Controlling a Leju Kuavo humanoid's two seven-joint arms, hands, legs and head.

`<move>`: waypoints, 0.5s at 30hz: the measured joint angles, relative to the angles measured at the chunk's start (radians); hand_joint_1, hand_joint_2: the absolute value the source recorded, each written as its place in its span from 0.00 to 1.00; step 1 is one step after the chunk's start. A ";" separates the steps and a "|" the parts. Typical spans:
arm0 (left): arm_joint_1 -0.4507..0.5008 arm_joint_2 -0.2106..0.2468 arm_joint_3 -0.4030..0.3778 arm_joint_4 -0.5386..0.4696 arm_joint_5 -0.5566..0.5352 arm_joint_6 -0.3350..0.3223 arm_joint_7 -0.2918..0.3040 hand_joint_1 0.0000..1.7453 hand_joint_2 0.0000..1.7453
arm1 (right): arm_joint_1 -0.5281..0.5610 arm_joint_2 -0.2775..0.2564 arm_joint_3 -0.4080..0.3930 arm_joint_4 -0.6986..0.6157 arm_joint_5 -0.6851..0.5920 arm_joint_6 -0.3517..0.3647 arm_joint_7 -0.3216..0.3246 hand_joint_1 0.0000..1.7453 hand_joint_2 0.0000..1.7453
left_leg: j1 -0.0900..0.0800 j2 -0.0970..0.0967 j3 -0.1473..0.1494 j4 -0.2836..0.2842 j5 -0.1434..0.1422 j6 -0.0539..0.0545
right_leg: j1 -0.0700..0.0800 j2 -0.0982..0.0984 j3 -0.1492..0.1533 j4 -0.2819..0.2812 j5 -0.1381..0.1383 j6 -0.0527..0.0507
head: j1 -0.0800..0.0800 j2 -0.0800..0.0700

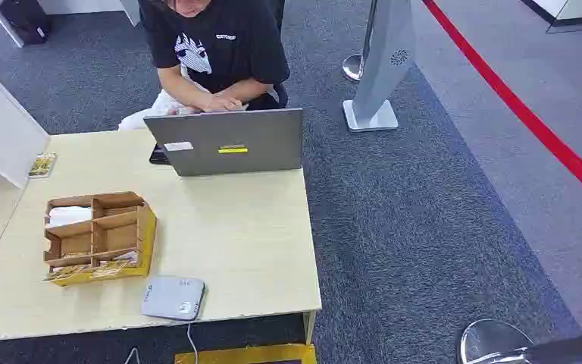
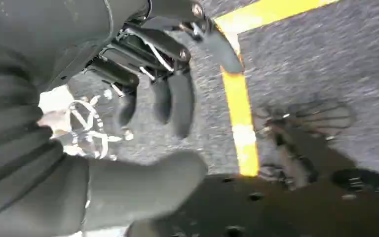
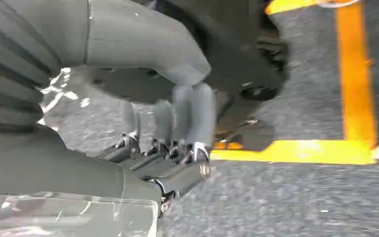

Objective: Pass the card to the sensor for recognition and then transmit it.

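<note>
On the pale worktop point(image 1: 235, 243), the grey sensor point(image 1: 173, 297) lies at the near edge, just beside a wooden organizer box point(image 1: 98, 235) whose front compartments seem to hold the cards point(image 1: 83, 269), though they are too small to be sure. The left hand point(image 2: 143, 98) hangs over the grey carpet point(image 2: 325, 59) with fingers apart and empty. The right hand point(image 3: 177, 133) is also above the carpet, fingers loosely spread, holding nothing.

- The head view is evenly and brightly lit, with only soft shadows cast.
- Both wrist views are dimmer and smeared by motion blur.
- No glare is seen on the table point(image 1: 227, 235).
</note>
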 joint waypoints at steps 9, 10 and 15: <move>-0.046 -0.008 0.204 0.001 -0.127 -0.018 -0.108 0.00 1.00 | -0.060 0.000 0.061 0.040 -0.113 -0.023 -0.106 0.00 1.00 | 0.000 0.000 0.000 0.000 0.000 0.000 | 0.000 0.000 0.000 0.000 0.000 0.000 | 0.000 0.000; -0.051 -0.010 0.230 0.001 -0.136 -0.022 -0.119 0.00 1.00 | -0.067 0.000 0.065 0.045 -0.127 -0.023 -0.118 0.00 1.00 | 0.000 0.000 0.000 0.000 0.000 0.000 | 0.000 0.000 0.000 0.000 0.000 0.000 | 0.000 0.000; -0.073 -0.024 0.357 0.001 -0.176 -0.061 -0.200 0.00 1.00 | -0.093 0.000 0.075 0.068 -0.205 -0.012 -0.183 0.00 0.00 | 0.000 0.000 0.000 0.000 0.000 0.000 | 0.000 0.000 0.000 0.000 0.000 0.000 | 0.000 0.000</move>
